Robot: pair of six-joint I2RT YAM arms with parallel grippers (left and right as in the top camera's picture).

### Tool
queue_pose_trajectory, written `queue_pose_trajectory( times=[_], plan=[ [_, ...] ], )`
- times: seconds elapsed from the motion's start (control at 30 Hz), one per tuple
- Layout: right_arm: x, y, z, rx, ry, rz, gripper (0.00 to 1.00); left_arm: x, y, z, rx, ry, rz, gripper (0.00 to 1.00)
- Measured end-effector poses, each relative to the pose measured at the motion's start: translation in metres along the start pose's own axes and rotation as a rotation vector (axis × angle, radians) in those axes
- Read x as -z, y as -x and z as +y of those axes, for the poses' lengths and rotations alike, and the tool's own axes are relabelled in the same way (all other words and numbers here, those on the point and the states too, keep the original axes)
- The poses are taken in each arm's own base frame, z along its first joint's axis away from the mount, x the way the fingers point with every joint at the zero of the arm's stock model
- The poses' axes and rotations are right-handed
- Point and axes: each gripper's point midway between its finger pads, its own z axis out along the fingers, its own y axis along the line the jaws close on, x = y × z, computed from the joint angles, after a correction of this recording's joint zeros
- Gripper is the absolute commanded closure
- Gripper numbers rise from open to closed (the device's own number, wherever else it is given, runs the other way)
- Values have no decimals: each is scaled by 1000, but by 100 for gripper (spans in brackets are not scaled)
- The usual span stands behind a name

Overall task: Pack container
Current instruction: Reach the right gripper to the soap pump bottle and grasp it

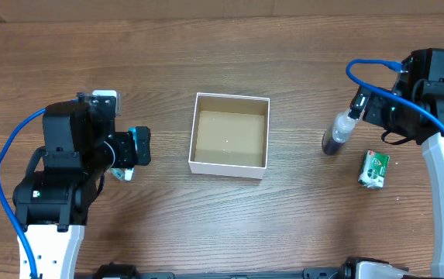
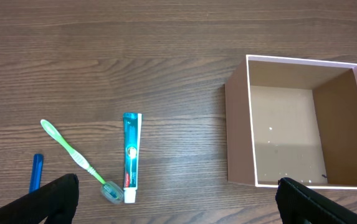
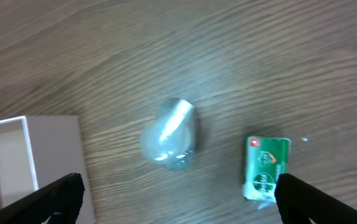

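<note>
**Both tools apart, container mid-tabletop**

- Near right: green packet (image 1: pixel 374 169) lies flat on the tabletop (image 1: pixel 229 46), just left of the right arm (image 1: pixel 438 155). Nothing touches it.
- Near left: the left arm (image 1: pixel 59 178) hides most of the small items from overhead. The left wrist view shows them.
  - A green toothbrush (image 2: pixel 72 152) lies on a diagonal.
  - A teal toothpaste tube (image 2: pixel 131 158) lies flat beside it.
  - A blue item (image 2: pixel 36 171) is partly cut off by a finger; I can't tell what it is.
  - The toothbrush head end sits right at the tube's white cap. Touching or just beside, can't tell.
  - All three are left of the container and well apart from it.
- left tool (image 2: pixel 177 186): fingers spread wide with nothing between them. It is over bare tabletop, between the small items and the container.
- Middle: container (image 1: pixel 229 133) sits at the centre of the tabletop, between the two arms, open side up. Walls and rim are white, and the tan floor is in full view.
- Farther right: bottle (image 1: pixel 338 133) is clear with dark contents. It is right of the container and apart from it, and farther and left of the packet. It looks upright, not certain.
- right tool (image 3: pixel 177 183): fingers spread wide, gripping nothing. It is above the bottle, and no contact is visible.
</note>
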Motion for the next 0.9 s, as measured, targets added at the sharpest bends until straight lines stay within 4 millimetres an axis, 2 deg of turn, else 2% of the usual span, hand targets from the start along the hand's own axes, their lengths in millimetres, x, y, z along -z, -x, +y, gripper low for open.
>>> queue_pose_trajectory(
  times=[0.07, 0.2, 0.43, 0.6, 0.77, 0.9],
  plan=[
    [0, 6, 8, 16, 43, -21, 0, 0, 0, 0, 0, 0, 1, 0],
    [-3, 2, 9, 25, 50, 3, 0, 0, 0, 0, 0, 0, 1, 0],
    [-48, -11, 4, 26, -1, 147, 0, 0, 0, 0, 0, 0, 0, 0],
    [-61, -14, 6, 43, -35, 175, 0, 0, 0, 0, 0, 0, 1, 0],
    [-86, -13, 2, 42, -54, 181, 0, 0, 0, 0, 0, 0, 1, 0],
    [-93, -14, 1, 43, -52, 172, 0, 0, 0, 0, 0, 0, 1, 0]
  ],
)
